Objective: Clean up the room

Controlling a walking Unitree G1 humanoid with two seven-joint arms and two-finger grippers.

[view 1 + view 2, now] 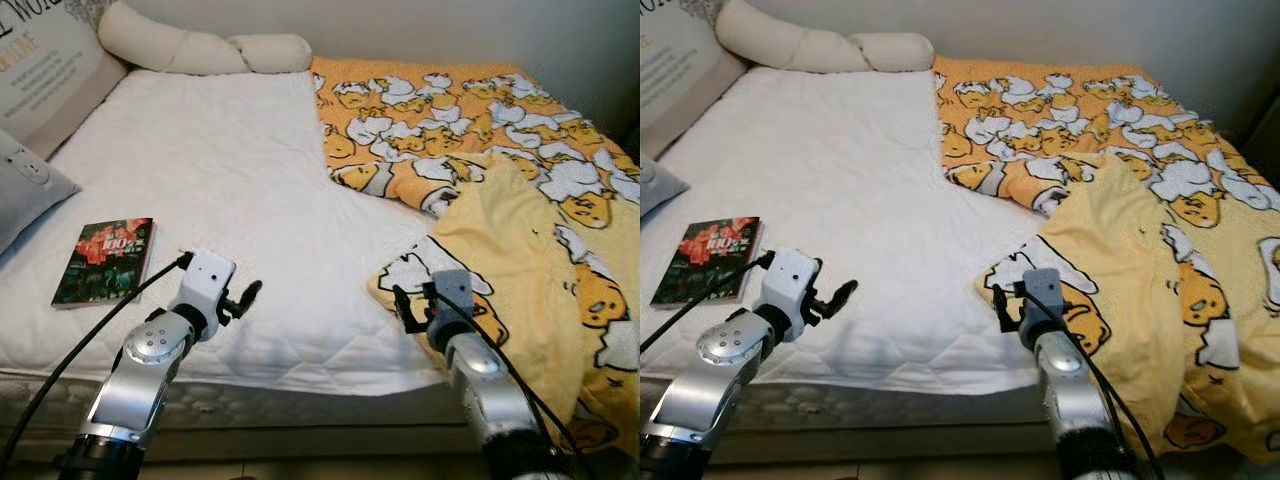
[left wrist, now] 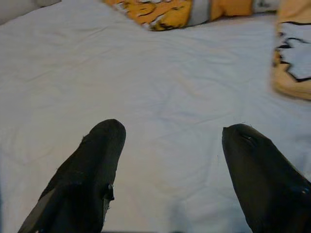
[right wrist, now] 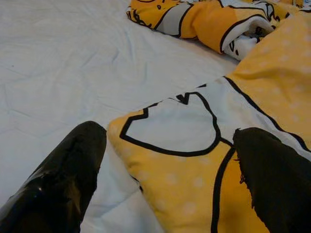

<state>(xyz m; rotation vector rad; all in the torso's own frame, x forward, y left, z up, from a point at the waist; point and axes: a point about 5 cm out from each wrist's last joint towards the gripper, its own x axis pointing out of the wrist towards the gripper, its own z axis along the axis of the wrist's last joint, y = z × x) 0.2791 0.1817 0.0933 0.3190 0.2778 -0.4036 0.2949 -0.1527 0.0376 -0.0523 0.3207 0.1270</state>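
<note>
White quilted bedding [image 1: 220,190] covers most of the bed, with a pale wall behind and long cream pillows [image 1: 200,48] at about eleven o'clock. By the look of things the tidying has hardly begun. The yellow cartoon blanket [image 1: 520,150] lies bunched from one o'clock down to five o'clock, its near corner folded back onto itself and part of it hanging over the bed's edge. A book [image 1: 104,260] lies flat on the sheet at nine o'clock, just beside a grey cushion [image 1: 25,185].

The right gripper [image 3: 167,160] hovers at the blanket's folded corner, fingers spread to either side of it and not yet closed on the cloth — whether they touch it cannot be told. The left gripper [image 2: 170,160] is held over bare sheet at seven o'clock, its fingers also spread and holding nothing.

Left to do, as far as can be judged: spread or fold the blanket, and put the book away.
</note>
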